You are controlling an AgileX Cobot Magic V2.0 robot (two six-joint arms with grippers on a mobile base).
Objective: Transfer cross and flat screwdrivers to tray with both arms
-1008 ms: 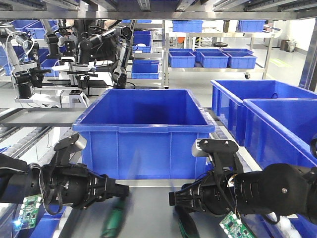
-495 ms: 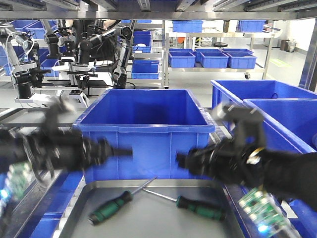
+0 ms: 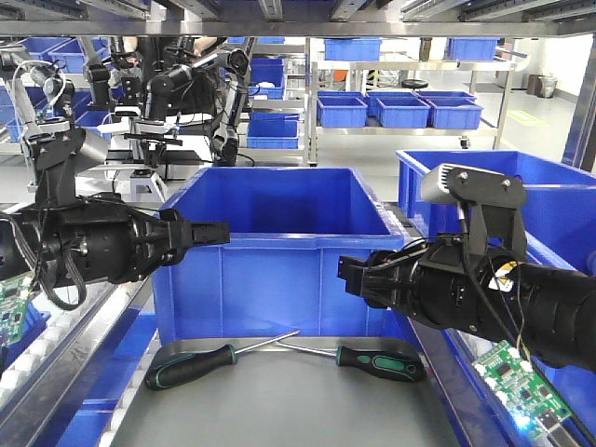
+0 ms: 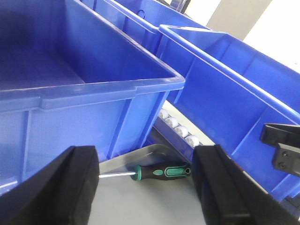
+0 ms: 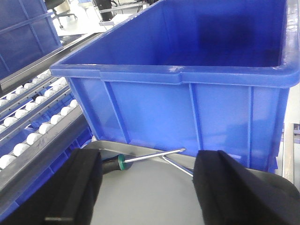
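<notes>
Both our arms have lifted clear since a second ago, when they hung low over the tray (image 3: pixel 279 410) with the tools blurred beneath them; now they sit level with the front wall of the big blue crate (image 3: pixel 270 251), pointing toward each other.

We see our left gripper (image 3: pixel 209 231) with its fingers (image 4: pixel 79 187) spread wide and nothing between them. Our right gripper (image 3: pixel 358 277) is likewise wide and empty, as its own wrist view shows.

Both screwdrivers already lie on the grey tray, just in front of the crate. We find the left screwdriver (image 3: pixel 191 365) with its handle out toward the left rim. The right screwdriver (image 3: pixel 377 361) has its handle out toward the right. Their silver shafts run inward and cross near the middle, close against the crate wall. We judge this mirror layout follows from each arm setting down its own tool from its own side.

We keep the grippers apart from each other and raised, so neither one touches the tools or the tray. Judging by how things lie, we count the transfer as done, with only a retreat left.
</notes>
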